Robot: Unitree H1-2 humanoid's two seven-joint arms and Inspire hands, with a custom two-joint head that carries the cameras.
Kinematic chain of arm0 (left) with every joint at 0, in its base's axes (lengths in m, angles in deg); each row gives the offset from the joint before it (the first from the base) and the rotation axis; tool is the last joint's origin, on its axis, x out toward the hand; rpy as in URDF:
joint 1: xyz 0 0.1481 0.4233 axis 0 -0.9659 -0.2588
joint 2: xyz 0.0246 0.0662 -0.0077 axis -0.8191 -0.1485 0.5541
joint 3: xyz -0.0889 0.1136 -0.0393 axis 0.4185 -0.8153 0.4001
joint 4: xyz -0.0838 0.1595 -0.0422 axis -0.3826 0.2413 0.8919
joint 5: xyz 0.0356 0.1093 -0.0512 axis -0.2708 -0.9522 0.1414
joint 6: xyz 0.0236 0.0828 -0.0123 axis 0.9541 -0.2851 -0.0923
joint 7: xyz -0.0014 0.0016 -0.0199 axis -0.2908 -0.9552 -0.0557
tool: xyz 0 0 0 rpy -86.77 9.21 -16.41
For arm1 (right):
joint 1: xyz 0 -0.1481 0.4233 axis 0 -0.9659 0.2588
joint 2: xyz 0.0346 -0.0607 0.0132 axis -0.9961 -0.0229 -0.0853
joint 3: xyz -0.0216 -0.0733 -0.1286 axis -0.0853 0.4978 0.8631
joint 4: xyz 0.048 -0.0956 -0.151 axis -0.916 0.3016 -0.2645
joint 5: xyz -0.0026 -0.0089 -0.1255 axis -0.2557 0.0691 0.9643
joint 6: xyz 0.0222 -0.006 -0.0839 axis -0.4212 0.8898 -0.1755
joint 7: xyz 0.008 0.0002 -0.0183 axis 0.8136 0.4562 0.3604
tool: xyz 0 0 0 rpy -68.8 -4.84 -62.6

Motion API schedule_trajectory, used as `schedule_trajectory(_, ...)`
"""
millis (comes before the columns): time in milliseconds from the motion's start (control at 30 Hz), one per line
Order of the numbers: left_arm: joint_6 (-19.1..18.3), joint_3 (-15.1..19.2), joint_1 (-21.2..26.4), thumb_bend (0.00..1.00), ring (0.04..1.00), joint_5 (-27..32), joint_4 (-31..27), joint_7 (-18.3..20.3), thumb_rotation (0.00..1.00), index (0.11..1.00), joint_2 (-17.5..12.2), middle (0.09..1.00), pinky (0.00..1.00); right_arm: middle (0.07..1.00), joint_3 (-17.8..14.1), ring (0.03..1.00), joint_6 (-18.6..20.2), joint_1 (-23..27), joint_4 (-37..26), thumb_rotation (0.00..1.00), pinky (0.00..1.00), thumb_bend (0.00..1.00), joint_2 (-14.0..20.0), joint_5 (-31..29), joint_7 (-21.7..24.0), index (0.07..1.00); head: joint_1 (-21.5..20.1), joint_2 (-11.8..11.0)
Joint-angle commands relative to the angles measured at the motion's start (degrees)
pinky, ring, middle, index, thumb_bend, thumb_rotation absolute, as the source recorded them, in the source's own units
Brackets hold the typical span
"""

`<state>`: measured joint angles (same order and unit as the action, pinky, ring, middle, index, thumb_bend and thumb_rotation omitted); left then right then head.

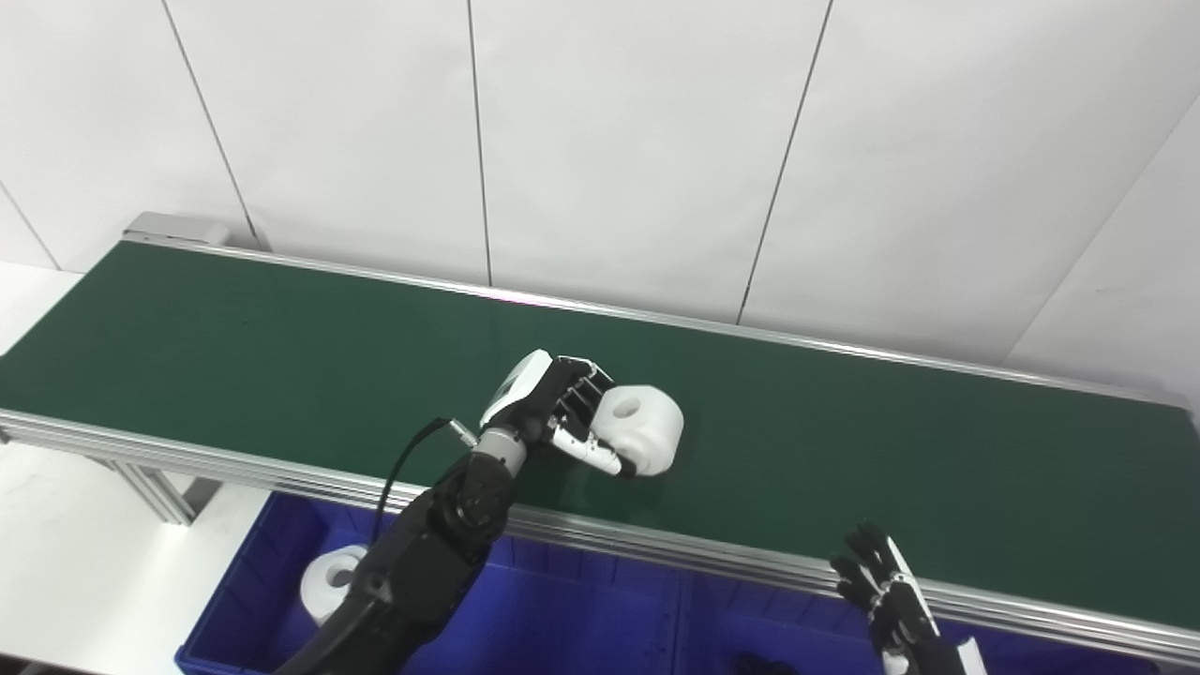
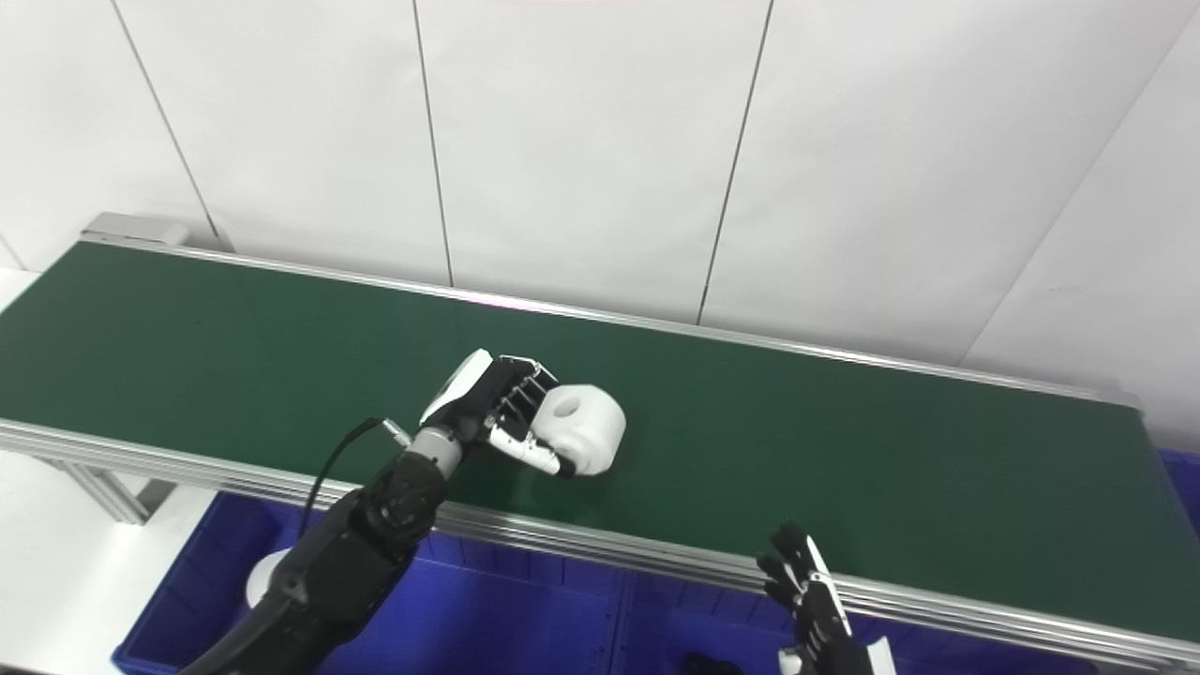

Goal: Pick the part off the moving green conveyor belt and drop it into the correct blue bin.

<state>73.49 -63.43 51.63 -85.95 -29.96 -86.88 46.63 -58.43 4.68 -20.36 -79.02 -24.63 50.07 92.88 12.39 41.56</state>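
A white cylindrical part [image 1: 649, 427] with a hole in its end lies on the green conveyor belt [image 1: 234, 347], near the front edge at mid-belt. My left hand [image 1: 553, 405] is at the part's left end, fingers curled against it and thumb stretched along its front side, closed on it. The part still rests on the belt. It also shows in the right eye view [image 2: 591, 427]. My right hand [image 1: 886, 591] is open and empty, fingers apart, low at the right just in front of the belt's near rail.
A blue bin [image 1: 581, 619] with dividers stands below the belt's near rail [image 1: 712, 555]. Its left compartment holds another white part [image 1: 328, 577]. A dark object [image 1: 759, 666] shows at the bottom edge in a compartment further right. A white panelled wall stands behind the belt.
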Motion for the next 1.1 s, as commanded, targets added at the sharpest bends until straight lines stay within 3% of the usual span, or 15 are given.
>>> schedule_trajectory(0, 3.0, -0.9, 0.7, 0.52, 0.487, -2.9, -6.0, 0.5, 0.00, 0.483, -3.9, 0.501, 0.41, 0.951, -0.3, 0.902, -0.3, 1.1, -1.2, 0.97, 0.90, 0.84, -0.2, -0.4, -0.1, 0.959, -0.1, 0.0)
schedule_trajectory(67, 4.6, -2.6, -2.2, 0.52, 0.413, -6.8, -14.9, 2.3, 0.00, 0.500, -7.8, 0.470, 0.33, 0.961, -0.7, 0.911, 0.4, 1.8, -1.3, 0.98, 0.91, 0.83, 0.2, -1.2, 0.1, 0.967, 1.1, 1.3)
schedule_trajectory(200, 3.6, -4.3, -10.4, 0.52, 0.432, -12.4, -29.9, 7.8, 0.00, 0.490, -14.1, 0.484, 0.35, 0.962, -1.3, 0.913, 1.3, 3.0, -1.3, 0.98, 0.92, 0.82, 0.7, -2.6, 0.4, 0.971, 2.0, 2.5)
schedule_trajectory(333, 3.8, -3.5, -19.0, 0.52, 0.449, -16.6, -36.0, 9.2, 0.00, 0.485, -17.4, 0.491, 0.39, 0.966, -1.8, 0.910, 1.6, 4.2, -1.0, 0.97, 0.93, 0.82, 1.2, -3.4, 0.5, 0.969, 2.6, 3.3)
schedule_trajectory(533, 9.5, -3.5, -26.2, 0.52, 0.312, -25.2, -28.1, 2.7, 0.00, 0.515, -19.9, 0.402, 0.27, 0.953, -2.4, 0.898, 1.2, 5.5, 0.0, 0.95, 0.91, 0.80, 1.8, -3.6, 0.5, 0.961, 3.2, 3.8)
schedule_trajectory(600, 9.6, -3.8, -26.7, 0.52, 0.284, -28.2, -24.8, 1.2, 0.00, 0.499, -20.4, 0.434, 0.24, 0.954, -2.4, 0.895, 1.0, 5.7, 0.4, 0.95, 0.90, 0.80, 2.0, -3.5, 0.6, 0.961, 3.5, 3.7)
schedule_trajectory(733, 8.4, -3.7, -26.4, 0.51, 0.322, -31.5, -20.8, 0.7, 0.00, 0.516, -20.4, 0.405, 0.27, 0.956, -2.4, 0.895, 0.8, 5.9, 1.0, 0.94, 0.90, 0.81, 2.0, -3.1, 0.6, 0.961, 3.0, 3.5)
schedule_trajectory(833, 6.8, -3.2, -26.4, 0.52, 0.266, -34.2, -19.0, -1.6, 0.00, 0.489, -19.5, 0.465, 0.21, 0.949, -2.3, 0.892, 0.6, 5.8, 1.0, 0.94, 0.89, 0.79, 1.7, -2.7, 0.3, 0.957, 2.8, 3.2)
schedule_trajectory(900, 4.8, -2.4, -26.5, 0.52, 0.247, -35.8, -18.3, -3.7, 0.00, 0.495, -18.4, 0.403, 0.20, 0.951, -2.3, 0.895, 0.8, 5.7, 0.8, 0.93, 0.89, 0.80, 1.6, -2.4, 0.2, 0.959, 2.6, 3.2)
schedule_trajectory(933, 3.7, -1.6, -26.5, 0.52, 0.244, -36.2, -18.2, -5.0, 0.00, 0.490, -17.7, 0.436, 0.20, 0.948, -2.4, 0.893, 0.8, 5.6, 0.7, 0.94, 0.89, 0.80, 1.5, -2.3, 0.0, 0.957, 2.4, 3.2)
schedule_trajectory(1067, 0.8, 1.2, -26.4, 0.52, 0.393, -35.5, -19.6, -5.1, 0.00, 0.501, -16.1, 0.468, 0.32, 0.944, -2.6, 0.889, 1.0, 5.3, 0.2, 0.95, 0.88, 0.80, 1.0, -2.4, -0.4, 0.956, 1.8, 3.1)
